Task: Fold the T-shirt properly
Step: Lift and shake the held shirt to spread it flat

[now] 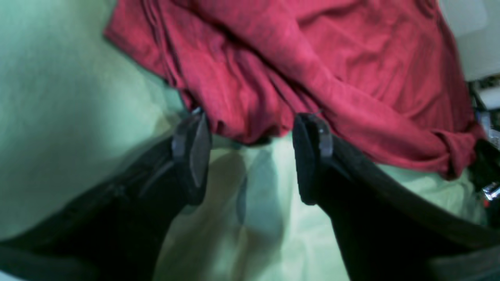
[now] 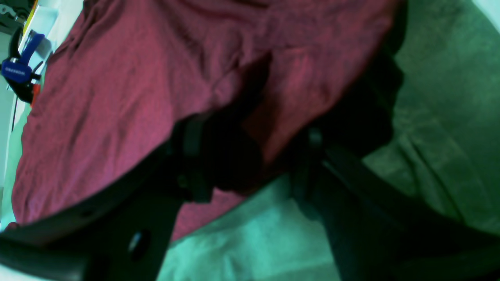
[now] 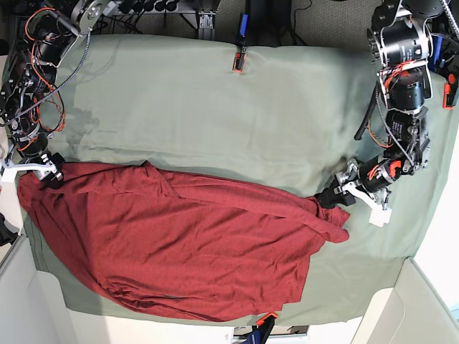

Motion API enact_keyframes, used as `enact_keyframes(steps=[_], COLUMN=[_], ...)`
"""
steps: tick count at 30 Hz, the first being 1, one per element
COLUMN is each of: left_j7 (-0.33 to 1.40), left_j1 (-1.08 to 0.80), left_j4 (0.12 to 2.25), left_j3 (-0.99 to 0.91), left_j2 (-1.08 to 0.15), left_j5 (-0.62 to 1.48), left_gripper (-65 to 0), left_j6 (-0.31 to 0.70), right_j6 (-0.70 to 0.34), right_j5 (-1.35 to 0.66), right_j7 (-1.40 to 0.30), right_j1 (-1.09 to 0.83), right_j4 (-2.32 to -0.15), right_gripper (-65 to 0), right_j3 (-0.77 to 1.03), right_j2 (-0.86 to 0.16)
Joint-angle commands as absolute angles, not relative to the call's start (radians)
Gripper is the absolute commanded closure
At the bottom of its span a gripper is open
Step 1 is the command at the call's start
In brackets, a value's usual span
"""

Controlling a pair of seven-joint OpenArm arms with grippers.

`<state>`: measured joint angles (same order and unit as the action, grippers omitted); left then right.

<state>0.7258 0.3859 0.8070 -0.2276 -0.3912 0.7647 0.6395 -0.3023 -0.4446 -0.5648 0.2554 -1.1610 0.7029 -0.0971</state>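
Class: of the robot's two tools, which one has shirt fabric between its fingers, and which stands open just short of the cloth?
The right tool has T-shirt fabric between its fingers; the left tool stands open.

T-shirt [image 3: 179,244] soft matt knit; sheet [image 3: 215,107] matt cloth.

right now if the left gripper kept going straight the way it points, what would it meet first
Most likely the bunched edge of the T-shirt, lying right at the tips of the left gripper, whose jaws stand open over the green cloth. Depth is hard to judge.

You have one dark red T-shirt [image 3: 179,244] on one sage-green sheet [image 3: 215,107] covering the tabletop, two robot arms each with one end effector, left [image 3: 331,196] and right [image 3: 51,172], and one clamp [image 3: 237,61] at the sheet's top edge.
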Motion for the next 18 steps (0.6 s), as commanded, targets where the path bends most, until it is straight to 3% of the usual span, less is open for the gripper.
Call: enact_keyframes(steps=[1,18], left_j7=[0.701,0.601], left_j1=[0.416,0.521], left_j4=[0.818,0.706], left_j3=[-0.230,-0.228], left_j2=[-0.401,-0.337], left_j5=[0.749,0.633], left_gripper=[-36.1,-36.1], left_j6=[0.626,0.568], right_j6=[-0.308,-0.321], right_j5=[-0.444,-0.445], right_j7=[-0.587,-0.584], right_j1=[0.271,0.271], right_j4=[-1.171,-1.170], right_gripper=[-30.0,-30.0], right_j3=[0.703,0.702], right_j2=[-0.105,-0.104])
